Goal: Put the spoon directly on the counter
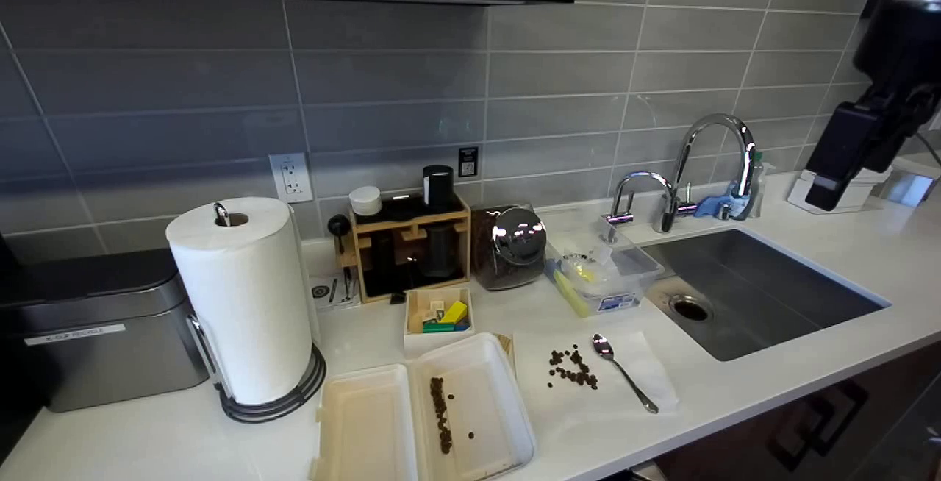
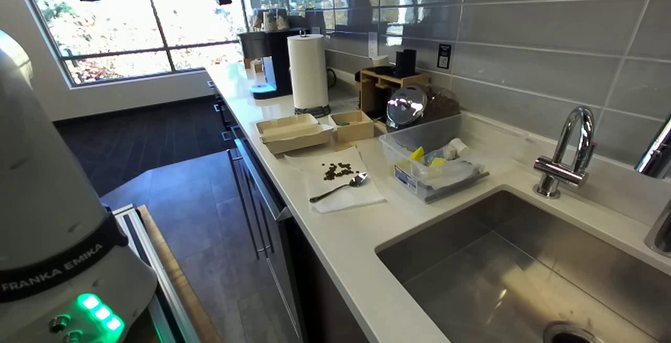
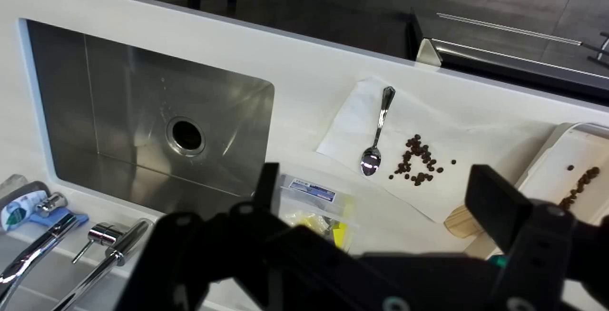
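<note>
1. Arm [image 1: 897, 43] at upper right in an exterior view; gripper [image 3: 376, 170] well above the counter [image 3: 304, 97], fingers [image 3: 492, 201] angled downward.
2. Gripper is wide: fingers well apart in wrist view, scene visible through the gap.
3. Spoon [image 3: 381, 121] lies on a white paper sheet [image 3: 352, 121], sheet lying on the counter. Dark beans [image 3: 418, 150] just beside its bowl end.
4. Relative to gripper: spoon is below, apart from the fingers. In wrist view it falls between the two finger lines, bowl nearest the gripper, handle toward the counter's front edge.
5. Front edge: handle end near it.
6. Sink [image 3: 123, 102] side: strip of counter shows between sheet and sink rim.
7. Opposite side: open white box [image 1: 365, 422] just beside the sheet; can't tell if touching.
8. Back: clear bin [image 3: 311, 190] near the bowl end.
</note>
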`<action>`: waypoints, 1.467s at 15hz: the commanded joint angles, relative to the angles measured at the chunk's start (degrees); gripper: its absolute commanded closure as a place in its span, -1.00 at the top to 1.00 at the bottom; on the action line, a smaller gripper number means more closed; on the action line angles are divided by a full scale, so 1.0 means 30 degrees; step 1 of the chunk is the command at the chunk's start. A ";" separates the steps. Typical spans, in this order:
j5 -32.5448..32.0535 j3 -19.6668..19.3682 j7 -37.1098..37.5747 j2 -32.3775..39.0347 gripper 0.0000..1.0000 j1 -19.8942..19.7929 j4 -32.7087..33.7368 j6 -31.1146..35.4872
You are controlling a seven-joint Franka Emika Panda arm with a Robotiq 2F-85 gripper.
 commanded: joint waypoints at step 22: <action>-0.1779 -0.0960 0.7579 1.5240 1.00 -0.1830 -0.0815 1.6150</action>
